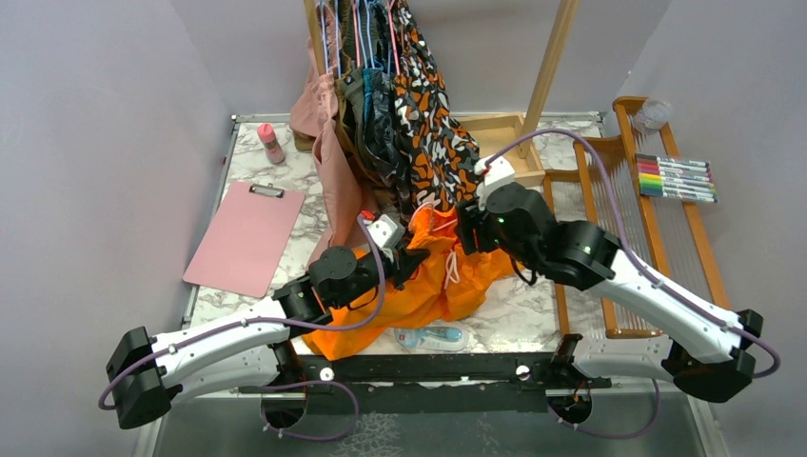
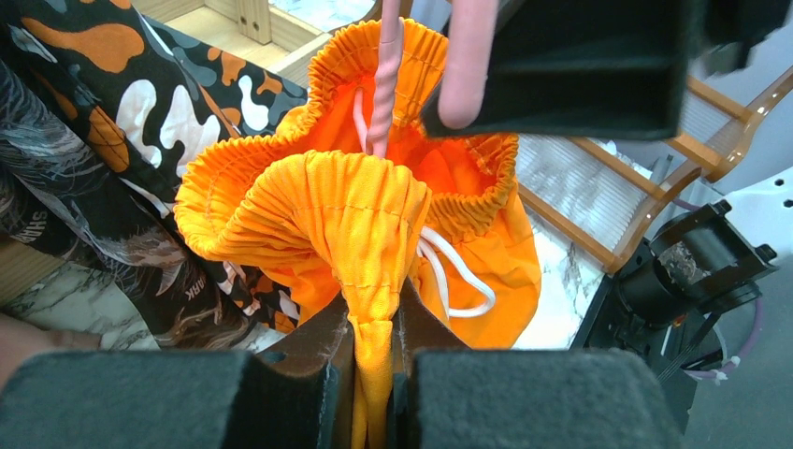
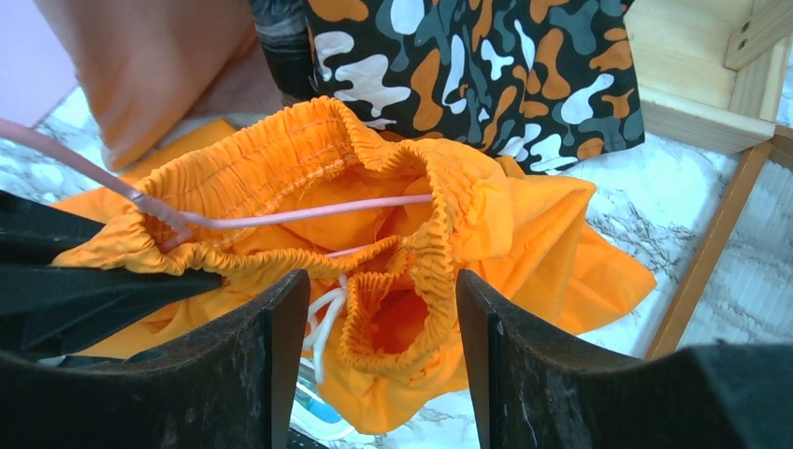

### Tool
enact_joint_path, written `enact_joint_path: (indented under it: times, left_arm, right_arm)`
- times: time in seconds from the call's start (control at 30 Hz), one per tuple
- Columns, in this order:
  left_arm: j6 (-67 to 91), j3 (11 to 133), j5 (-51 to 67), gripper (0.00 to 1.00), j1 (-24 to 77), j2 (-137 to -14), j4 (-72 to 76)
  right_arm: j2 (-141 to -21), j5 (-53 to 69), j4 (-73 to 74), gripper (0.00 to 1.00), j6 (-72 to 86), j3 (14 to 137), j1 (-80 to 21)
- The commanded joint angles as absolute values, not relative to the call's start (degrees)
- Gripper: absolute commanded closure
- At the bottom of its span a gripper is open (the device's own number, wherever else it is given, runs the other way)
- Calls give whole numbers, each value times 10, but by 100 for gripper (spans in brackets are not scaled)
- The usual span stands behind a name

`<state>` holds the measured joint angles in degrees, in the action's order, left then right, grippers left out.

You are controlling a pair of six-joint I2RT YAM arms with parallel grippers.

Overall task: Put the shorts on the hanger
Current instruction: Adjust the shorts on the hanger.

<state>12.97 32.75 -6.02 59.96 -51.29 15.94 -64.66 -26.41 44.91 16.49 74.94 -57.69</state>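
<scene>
The bright orange shorts (image 1: 433, 281) lie bunched on the marble table between both arms, waistband raised. My left gripper (image 1: 411, 257) is shut on a pinched fold of the waistband (image 2: 360, 215), which runs down between its jaws (image 2: 374, 327). The pink wire hanger (image 2: 384, 89) has its twisted neck rising out of the waist opening, and its thin wire (image 3: 309, 215) crosses inside the shorts (image 3: 524, 234). My right gripper (image 1: 466, 233) is open. Its jaws (image 3: 379, 290) stand either side of a loop of waistband and the white drawstring without pressing on them.
Behind the shorts several garments hang from a rail, among them a blotch-patterned one (image 1: 428, 124) and a dusty pink one (image 1: 328, 167). A pink clipboard (image 1: 246, 238) and small bottle (image 1: 271, 143) lie left. A wooden rack (image 1: 619, 219) and markers (image 1: 676, 178) sit right. A plastic bottle (image 1: 428, 335) lies near the front edge.
</scene>
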Motion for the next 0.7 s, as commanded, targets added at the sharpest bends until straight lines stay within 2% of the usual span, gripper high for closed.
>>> enact_joint_path:
  times: [0.0,0.13,0.23,0.3,0.4,0.67]
  left_arm:
    - [133,315,-49,100,597,-488,204]
    - [134,308,-48,100,598,-473,201]
    - [134,306,-46,100,598,-463,195]
    - [134,303,-45,100,598,-456,191]
    - [135,300,-44,100,598,-445,183]
    - [139,293,-48,100,598,-416,159]
  right_arm:
    - [-625,-269,461,39,175,757,-578]
    - [-623,-292,465,42,174,742,-573]
    - [-617,-293,456,41,177,730,-559]
    - [-602,-244,427,37,173,709,-529]
    - [-591,-156,398,37,177,686,-473]
    - [-592,-82,364,52,191,669,-459]
